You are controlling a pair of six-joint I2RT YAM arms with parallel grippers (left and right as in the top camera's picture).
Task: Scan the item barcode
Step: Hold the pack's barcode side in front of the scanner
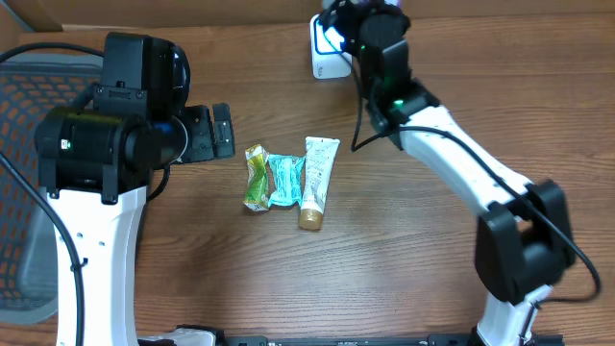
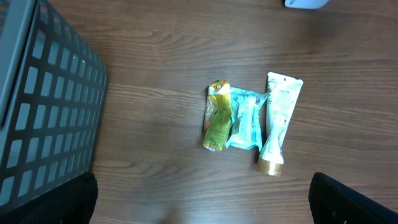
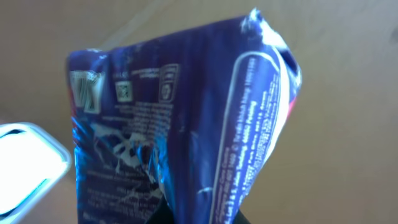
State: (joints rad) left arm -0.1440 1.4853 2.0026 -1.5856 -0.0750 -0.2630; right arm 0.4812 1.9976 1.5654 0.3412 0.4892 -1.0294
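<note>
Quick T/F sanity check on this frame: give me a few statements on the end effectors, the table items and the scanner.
1. The right end effector is shut on a blue packet. True.
2. Three items lie side by side: a yellow-green packet, a teal packet and a tube. True.
3. The left end effector holds the tube. False: it is open and empty; the tube lies on the table.
4. The tube's gold cap points toward the scanner. False: it points away from it.
5. The mesh basket is on the right arm's side. False: it is on the left arm's side.
</note>
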